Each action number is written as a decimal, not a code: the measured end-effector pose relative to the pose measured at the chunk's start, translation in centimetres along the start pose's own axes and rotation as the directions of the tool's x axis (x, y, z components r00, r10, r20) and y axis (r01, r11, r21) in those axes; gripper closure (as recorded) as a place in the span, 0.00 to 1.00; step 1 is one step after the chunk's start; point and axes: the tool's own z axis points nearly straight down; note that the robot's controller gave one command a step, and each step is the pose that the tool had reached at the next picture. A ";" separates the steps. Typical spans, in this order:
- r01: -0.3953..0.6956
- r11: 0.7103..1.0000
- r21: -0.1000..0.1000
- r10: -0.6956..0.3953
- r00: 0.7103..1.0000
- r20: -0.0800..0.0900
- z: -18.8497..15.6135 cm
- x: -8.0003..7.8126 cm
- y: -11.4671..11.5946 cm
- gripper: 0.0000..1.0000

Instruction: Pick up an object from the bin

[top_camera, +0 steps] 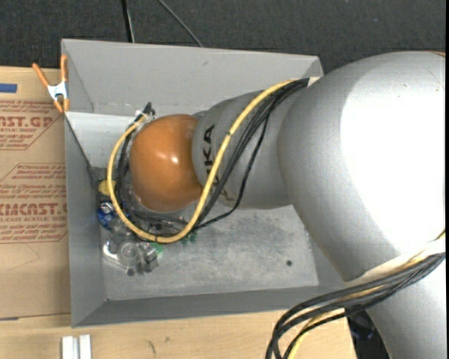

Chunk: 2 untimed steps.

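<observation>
The grey metal bin (239,254) is matt, its floor dull and speckled with scuffs. The silver-grey arm shell (359,163) looks smooth, with a soft satin sheen. The rounded orange wrist cover (161,163) is glossier and catches a highlight. The yellow and black cables (165,238) have smooth sheaths, and the small clear plastic piece (123,253) glints.

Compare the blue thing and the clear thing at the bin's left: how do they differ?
Colour: the blue thing is solid blue; the clear thing is see-through, with glints.
Cover: the blue thing sits tucked against the arm's yellow cable; the clear thing lies in the open.
Place: the blue thing lies further up the view, the clear thing nearer the bin's lower wall.
Shared: both lie at the bin's left, beside the orange wrist cover.
</observation>
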 end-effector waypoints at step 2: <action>0.035 0.999 0.003 -0.035 0.999 0.008 -17.2 1.4 -0.2 1.00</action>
